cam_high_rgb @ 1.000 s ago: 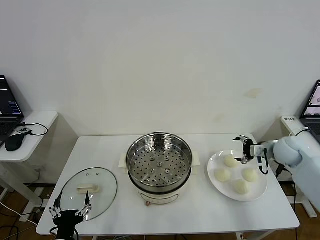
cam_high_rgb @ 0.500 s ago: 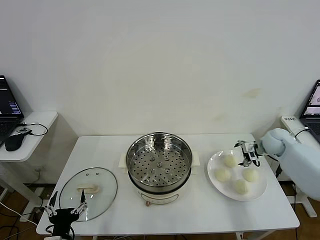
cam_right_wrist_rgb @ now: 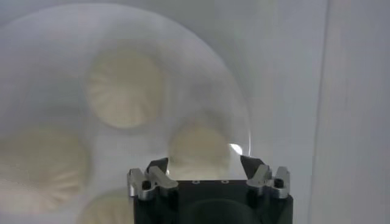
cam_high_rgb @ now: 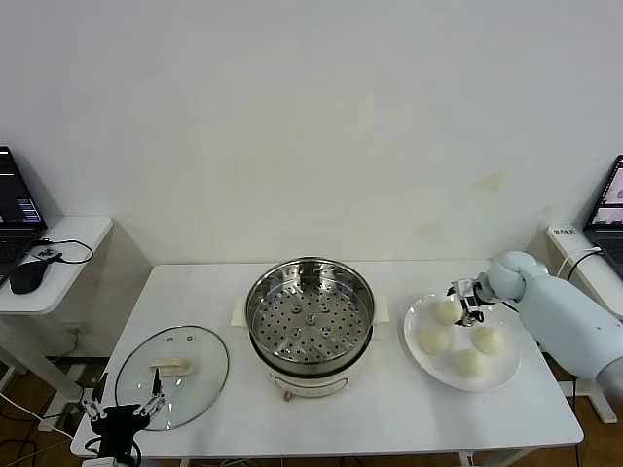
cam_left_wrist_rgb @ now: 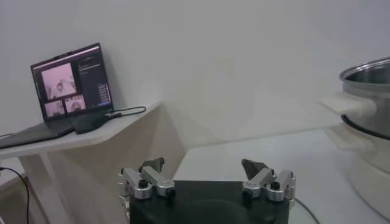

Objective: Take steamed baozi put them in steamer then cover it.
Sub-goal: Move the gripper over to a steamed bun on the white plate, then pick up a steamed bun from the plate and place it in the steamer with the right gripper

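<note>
Four steamed baozi (cam_high_rgb: 447,313) lie on a white plate (cam_high_rgb: 508,369) at the right of the surface (cam_high_rgb: 389,409), beside the empty steamer (cam_high_rgb: 310,321), and the cover (cam_high_rgb: 172,375) lies flat to the steamer's left. The right gripper (cam_high_rgb: 464,304) is down over the back-left bun, its fingers (cam_right_wrist_rgb: 253,167) parted on either side of it and not yet clamped. The left gripper (cam_high_rgb: 121,415) hangs wide open and empty off the surface's front-left edge.

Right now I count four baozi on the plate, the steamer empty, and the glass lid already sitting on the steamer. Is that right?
Not quite. The glass lid is not on the steamer; it lies flat on the table to the steamer's left, as the head view shows. The rest holds: four baozi are on the plate and the steamer's tray is empty.
</note>
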Controlling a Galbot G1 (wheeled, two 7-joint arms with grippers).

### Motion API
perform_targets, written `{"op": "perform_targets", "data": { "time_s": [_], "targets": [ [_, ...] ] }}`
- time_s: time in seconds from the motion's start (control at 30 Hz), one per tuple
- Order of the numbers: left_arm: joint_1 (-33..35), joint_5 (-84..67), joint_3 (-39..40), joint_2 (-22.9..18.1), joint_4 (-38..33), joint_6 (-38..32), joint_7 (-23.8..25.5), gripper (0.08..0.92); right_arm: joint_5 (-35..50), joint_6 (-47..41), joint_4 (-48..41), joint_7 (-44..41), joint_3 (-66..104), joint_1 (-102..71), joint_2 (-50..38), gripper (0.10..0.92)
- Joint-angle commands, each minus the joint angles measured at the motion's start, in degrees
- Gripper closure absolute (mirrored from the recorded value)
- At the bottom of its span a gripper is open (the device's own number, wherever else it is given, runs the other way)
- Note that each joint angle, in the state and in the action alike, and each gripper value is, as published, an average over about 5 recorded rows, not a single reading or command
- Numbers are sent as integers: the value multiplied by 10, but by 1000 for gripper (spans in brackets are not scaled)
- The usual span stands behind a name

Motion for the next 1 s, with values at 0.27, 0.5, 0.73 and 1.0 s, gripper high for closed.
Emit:
{"op": "perform_targets", "data": {
  "time_s": [0.27,0.5,0.73,1.0],
  "targets": [
    [-1,-2,-2,1,0,0,-1,177,-8,-2,-27,-4,-8,7,19,457],
    [-1,-4,-2,3,-5,0,-2,177,13,-4,0,-9,-18,21,0,506],
    [0,-16,-3,9,-7,2,-1,177,105,-22,87,-20,-80,95,-60,506],
    [-2,-35,-2,20,-13,2,-1,177,253,-46,184,-23,-219,281,-105,499]
  ]
}}
